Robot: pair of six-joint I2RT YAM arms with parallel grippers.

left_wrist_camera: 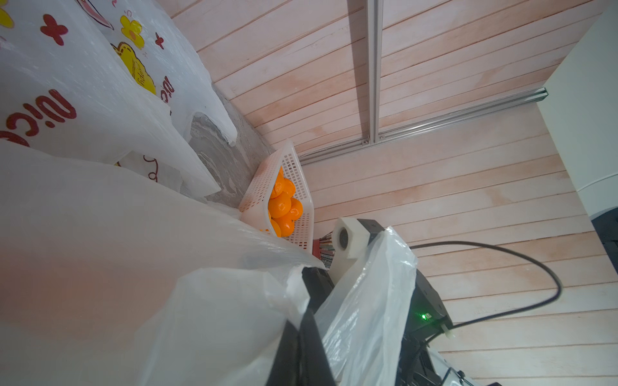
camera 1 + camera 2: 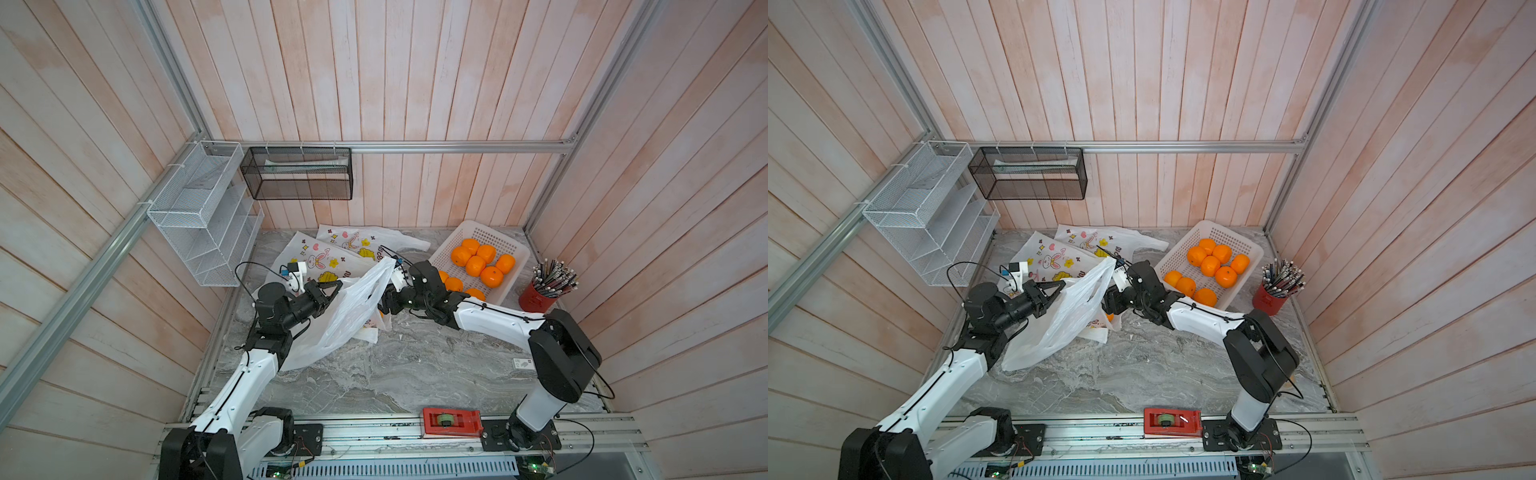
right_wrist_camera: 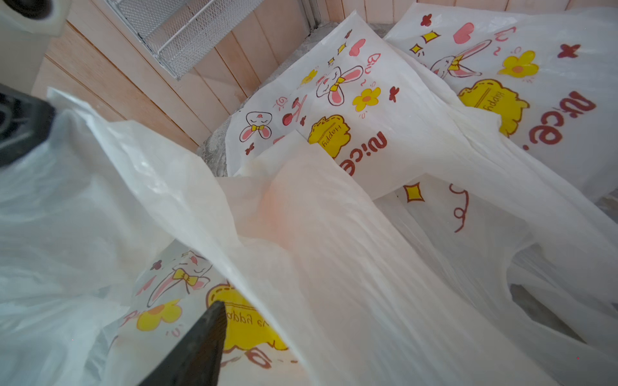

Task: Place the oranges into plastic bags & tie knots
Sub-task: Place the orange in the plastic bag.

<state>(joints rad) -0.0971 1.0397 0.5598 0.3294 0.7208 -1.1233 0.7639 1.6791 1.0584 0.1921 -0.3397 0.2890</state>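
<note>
One right finger shows only wrist-side, opening unclear; left fingers clamp bag.

Robot lab booth: aluminium frame, panelled walls.

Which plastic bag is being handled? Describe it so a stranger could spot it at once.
On the marble tabletop, look left of the white basket of oranges. The plastic bag there is held up by the shut left gripper. Unlike the bunny-printed bags lying flat behind, it billows upright, mostly plain white.

Oranges in bskt; bag untied
</note>
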